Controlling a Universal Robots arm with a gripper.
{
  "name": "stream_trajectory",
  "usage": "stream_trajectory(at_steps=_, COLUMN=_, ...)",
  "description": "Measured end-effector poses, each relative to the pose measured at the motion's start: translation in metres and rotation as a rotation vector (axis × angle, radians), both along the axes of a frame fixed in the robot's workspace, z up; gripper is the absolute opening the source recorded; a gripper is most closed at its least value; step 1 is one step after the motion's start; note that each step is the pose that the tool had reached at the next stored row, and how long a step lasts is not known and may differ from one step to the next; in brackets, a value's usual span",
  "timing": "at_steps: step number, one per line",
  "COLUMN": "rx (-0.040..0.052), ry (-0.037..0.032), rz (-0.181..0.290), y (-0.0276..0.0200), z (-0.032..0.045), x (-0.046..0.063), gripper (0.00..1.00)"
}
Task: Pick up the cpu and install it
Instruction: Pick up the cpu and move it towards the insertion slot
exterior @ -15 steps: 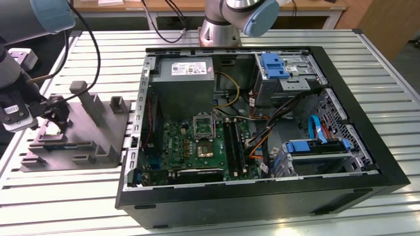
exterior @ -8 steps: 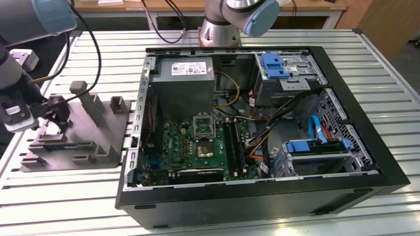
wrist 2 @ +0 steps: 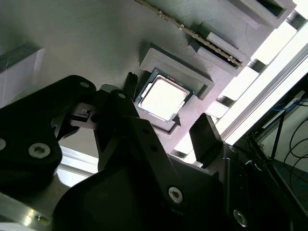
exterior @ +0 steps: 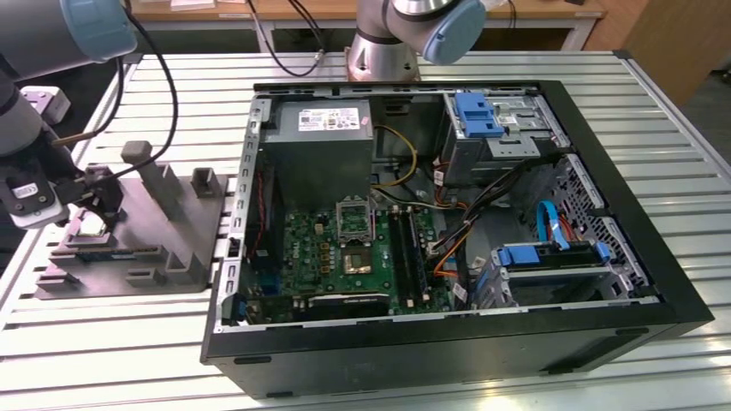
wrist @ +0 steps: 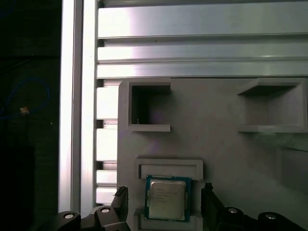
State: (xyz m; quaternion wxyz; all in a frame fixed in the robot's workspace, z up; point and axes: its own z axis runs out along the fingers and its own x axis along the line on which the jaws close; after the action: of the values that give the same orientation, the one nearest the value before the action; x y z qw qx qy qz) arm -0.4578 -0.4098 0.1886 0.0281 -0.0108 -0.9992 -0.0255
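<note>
Silver cpu (wrist: 167,198) in holder (wrist: 216,130) recess; jaws flank edges, apart.

Open computer case (exterior: 457,355) — motherboard (exterior: 314,253) inside, grey holder block (exterior: 160,223) beside, slatted table (exterior: 674,120)

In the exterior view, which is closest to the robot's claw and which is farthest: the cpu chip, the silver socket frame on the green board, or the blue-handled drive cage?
Measured from the gripper:
1. cpu: right beneath it, in the grey holder block at the exterior view's left.
2. socket frame: mid-board inside the computer case.
3. blue-handled drive cage: at the case's right side, farthest.
</note>
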Motion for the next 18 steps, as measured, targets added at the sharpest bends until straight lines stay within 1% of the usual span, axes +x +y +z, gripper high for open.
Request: stream_trajectory(at_steps=18, rx=0.0000, ry=-0.0001, rz=0.000, y=0.0000, z=-0.0068, x=0.0000, gripper=0.71)
